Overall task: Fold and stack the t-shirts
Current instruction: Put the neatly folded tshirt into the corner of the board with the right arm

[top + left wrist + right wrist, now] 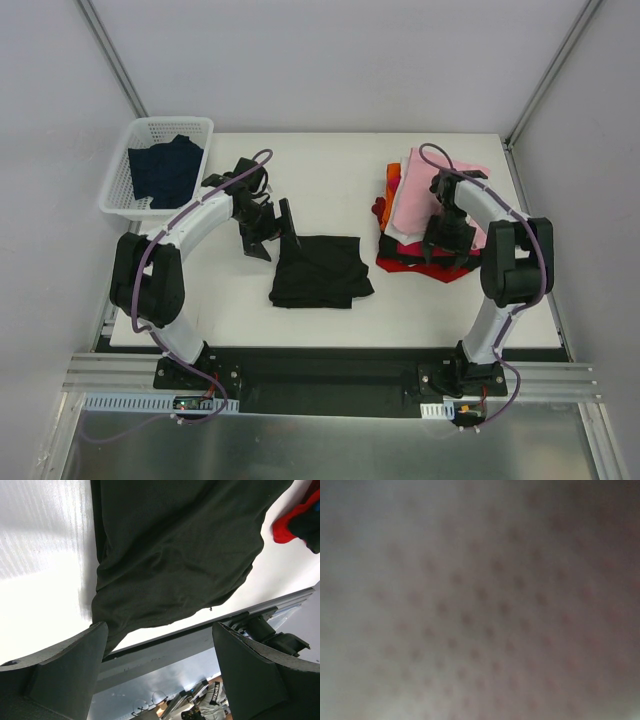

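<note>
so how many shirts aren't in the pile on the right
2: a black t-shirt mid-table, a dark navy one in the white basket. More could hide beneath it.

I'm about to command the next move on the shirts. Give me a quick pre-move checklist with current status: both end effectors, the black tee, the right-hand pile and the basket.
1. Left end effector open, nothing between its fingers: ok.
2. Right end effector open or shut: partly open. Its wrist view is only a blur of cloth against the lens.
3. Black t-shirt folded flat mid-table, beside the left end effector: ok.
4. Pile of t-shirts squared up: not ok. Red and orange edges stick out under the pink top layer.
5. Basket emptied: not ok. Dark navy cloth lies inside.
</note>
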Motion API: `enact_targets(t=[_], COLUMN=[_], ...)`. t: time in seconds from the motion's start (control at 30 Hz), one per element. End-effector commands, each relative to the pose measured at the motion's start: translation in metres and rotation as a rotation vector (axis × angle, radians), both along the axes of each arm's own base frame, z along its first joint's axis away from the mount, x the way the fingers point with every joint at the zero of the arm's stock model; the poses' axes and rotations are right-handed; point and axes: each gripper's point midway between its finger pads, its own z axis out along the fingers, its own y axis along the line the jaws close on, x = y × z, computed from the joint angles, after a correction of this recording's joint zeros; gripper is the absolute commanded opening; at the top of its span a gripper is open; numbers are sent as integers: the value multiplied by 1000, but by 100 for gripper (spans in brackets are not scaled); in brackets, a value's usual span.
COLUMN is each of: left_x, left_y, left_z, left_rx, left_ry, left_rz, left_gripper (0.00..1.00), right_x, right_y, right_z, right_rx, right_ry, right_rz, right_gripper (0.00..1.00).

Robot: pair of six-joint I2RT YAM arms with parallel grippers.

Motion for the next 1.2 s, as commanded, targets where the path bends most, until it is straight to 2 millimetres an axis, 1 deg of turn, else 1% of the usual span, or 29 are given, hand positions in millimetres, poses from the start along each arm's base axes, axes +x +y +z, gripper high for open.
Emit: enact_targets(t=[0.0,0.07,0.17,0.27,0.4,0.5,0.6,0.7,0.83,1.03,1.17], left_x=[1,1,3,6,10,13,16,20,22,30,31], left_y=[-3,-3,-4,-6,-9,-12,-17,-23,-36,-51,-58], left_z=[4,3,2,2,3,3,4,3,1,-1,-2], left_rx=[3,1,2,-4,-13,-17,-21,-25,-36,-56,-64], left_ry=[-25,-20,-22,-20,-21,-20,-25,-31,-31,-32,-28], left_rz=[-14,-14,-16,-18,-20,-19,-26,-30,-46,-59,-74], left_gripper=[86,86,87,86,86,86,87,87,87,87,87], right_x=[-37,-36,-30,-26,-22,-18,-13,-12,-21,-38,-48], right_y=[-10,-10,-2,9,19,35,43,45,44,42,41], right_z=[-1,-3,-3,1,10,19,36,52,71,87,107], right_rx=[16,25,72,112,133,205,242,254,254,251,262], right_ry=[183,192,188,170,152,133,86,61,62,68,34], right_rz=[-4,5,19,36,50,63,82,86,89,93,92], right_gripper=[65,65,63,63,63,64,64,67,68,68,68])
